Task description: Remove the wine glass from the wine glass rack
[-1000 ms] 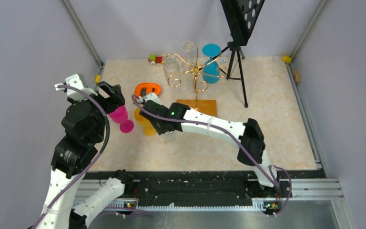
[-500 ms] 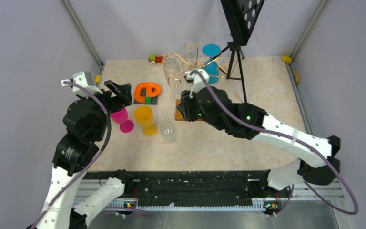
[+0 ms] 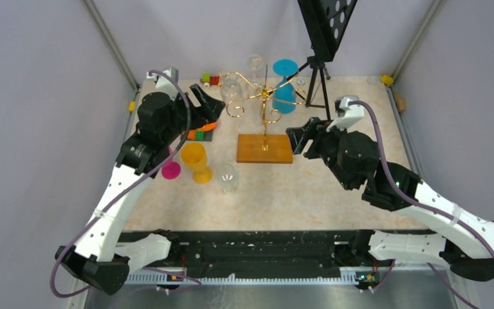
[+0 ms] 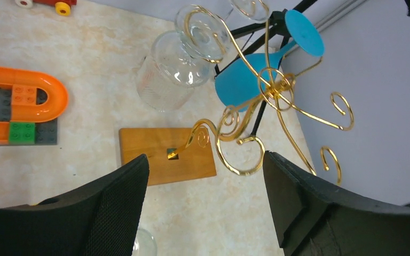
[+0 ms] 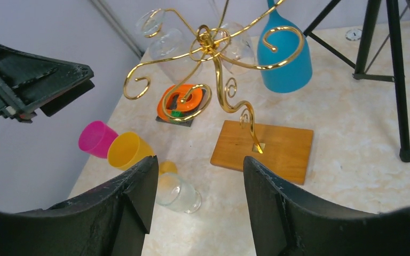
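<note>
The gold wine glass rack [image 3: 265,96] stands on its wooden base [image 3: 265,149] at the back middle. A clear wine glass [image 3: 231,87], a second clear one [image 3: 255,64] and a blue one [image 3: 285,91] hang from its arms. My left gripper [image 3: 210,107] is open and empty, raised just left of the rack. My right gripper [image 3: 299,138] is open and empty, right of the base. In the left wrist view the rack [image 4: 269,88], clear glass [image 4: 173,72] and blue glass [image 4: 243,82] lie beyond the open gripper [image 4: 205,213]. The right wrist view shows the rack [image 5: 213,50] beyond its open gripper [image 5: 200,208].
A pink glass [image 3: 171,170], a yellow glass [image 3: 194,158] and a clear glass [image 3: 226,177] sit on the table left of the base. An orange toy track [image 4: 21,106] lies behind them. A black tripod [image 3: 321,96] stands right of the rack. A toy car [image 3: 211,80] is at the back.
My right arm has swung from the glasses on the left across to the right of the rack. My left gripper has moved from the pink glass toward the rack's left side.
</note>
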Tool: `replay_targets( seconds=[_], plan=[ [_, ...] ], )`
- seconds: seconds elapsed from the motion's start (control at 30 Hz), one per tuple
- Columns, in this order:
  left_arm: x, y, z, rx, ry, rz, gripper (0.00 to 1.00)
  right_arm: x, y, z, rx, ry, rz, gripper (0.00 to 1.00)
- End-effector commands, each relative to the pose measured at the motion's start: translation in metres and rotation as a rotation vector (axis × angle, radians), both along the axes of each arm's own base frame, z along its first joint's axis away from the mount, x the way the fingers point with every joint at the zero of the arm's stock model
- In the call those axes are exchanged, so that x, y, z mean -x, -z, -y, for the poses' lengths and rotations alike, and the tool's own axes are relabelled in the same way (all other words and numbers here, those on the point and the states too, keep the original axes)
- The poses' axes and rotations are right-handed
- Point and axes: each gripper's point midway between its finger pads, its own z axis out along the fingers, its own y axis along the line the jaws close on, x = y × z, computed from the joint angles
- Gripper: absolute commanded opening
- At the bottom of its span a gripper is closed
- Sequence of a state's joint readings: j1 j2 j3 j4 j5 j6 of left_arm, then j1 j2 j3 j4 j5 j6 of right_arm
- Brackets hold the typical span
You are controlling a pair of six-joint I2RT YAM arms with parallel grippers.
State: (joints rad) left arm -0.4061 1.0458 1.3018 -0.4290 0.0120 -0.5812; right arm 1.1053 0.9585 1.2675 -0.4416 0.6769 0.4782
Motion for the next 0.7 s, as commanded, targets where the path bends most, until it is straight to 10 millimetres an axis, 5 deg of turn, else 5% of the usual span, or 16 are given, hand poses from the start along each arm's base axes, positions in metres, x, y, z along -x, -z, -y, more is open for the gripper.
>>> replay_targets(
  seconds=[0.0, 0.27, 0.67],
  plan=[
    [-0.022, -0.033, 0.009, 0.169, 0.068, 0.046, 0.81, -0.003, -0.004, 0.019, -0.068, 0.078, 0.005, 0.61],
    [-0.067, -0.024, 0.015, 0.402, 0.186, -0.029, 0.75, 0.003, 0.0, 0.036, -0.088, 0.097, 0.0, 0.61],
    [-0.091, -0.017, 0.026, 0.581, 0.292, -0.066, 0.57, 0.002, 0.006, 0.034, -0.12, 0.105, -0.013, 0.61]
  ],
)
